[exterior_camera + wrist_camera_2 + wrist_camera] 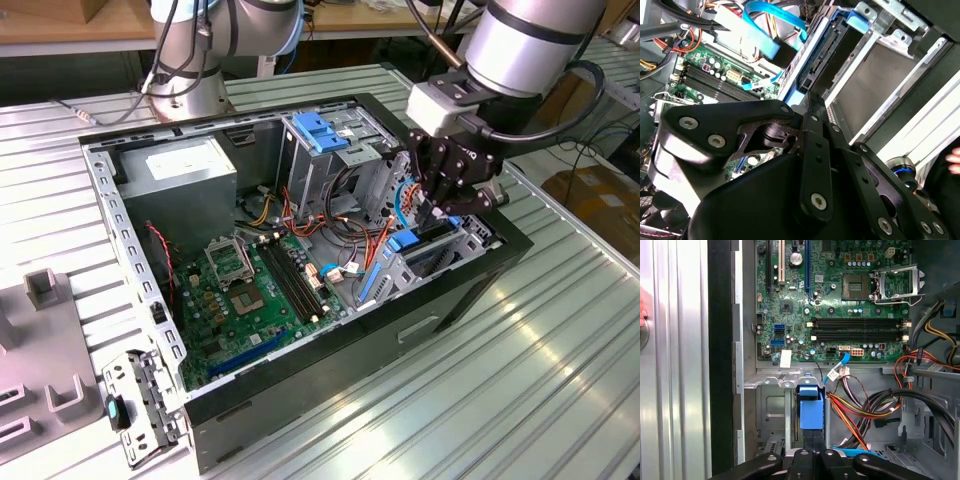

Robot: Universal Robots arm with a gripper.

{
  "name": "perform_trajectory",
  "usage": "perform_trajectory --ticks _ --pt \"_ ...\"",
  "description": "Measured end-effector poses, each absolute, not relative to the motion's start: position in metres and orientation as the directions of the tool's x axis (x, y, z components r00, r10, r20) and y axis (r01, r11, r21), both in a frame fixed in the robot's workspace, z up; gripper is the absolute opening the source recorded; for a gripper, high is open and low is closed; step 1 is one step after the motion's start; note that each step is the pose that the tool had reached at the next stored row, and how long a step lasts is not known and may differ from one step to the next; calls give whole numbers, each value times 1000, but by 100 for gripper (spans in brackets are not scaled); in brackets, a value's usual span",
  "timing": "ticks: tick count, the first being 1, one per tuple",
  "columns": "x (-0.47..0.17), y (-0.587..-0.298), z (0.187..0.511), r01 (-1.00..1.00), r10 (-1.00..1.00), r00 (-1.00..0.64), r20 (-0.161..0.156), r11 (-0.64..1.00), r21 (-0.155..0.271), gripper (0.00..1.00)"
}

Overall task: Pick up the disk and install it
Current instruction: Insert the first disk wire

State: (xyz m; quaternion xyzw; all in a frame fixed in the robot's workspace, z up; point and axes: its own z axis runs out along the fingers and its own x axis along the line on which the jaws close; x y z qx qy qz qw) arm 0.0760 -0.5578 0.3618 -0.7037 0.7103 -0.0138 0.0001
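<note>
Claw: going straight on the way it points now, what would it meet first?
The claw is shut on the disk, which stands on edge in the drive cage. Straight on, the disk would probably meet the cage's floor first; depth is unclear.

We look into the open computer case [350,362] lying on the table [560,400]: motherboard [250,300] on its floor, power supply [185,170] toward the exterior view's left, drive cage [400,272] at its right, the disk [824,52] standing inside, gripper [435,215] directly above
</note>
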Motion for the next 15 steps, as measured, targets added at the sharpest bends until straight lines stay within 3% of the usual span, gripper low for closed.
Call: perform_trajectory --ticks 15 --pt "103 -558 364 -999 -999 46 19 -47 -16 11"
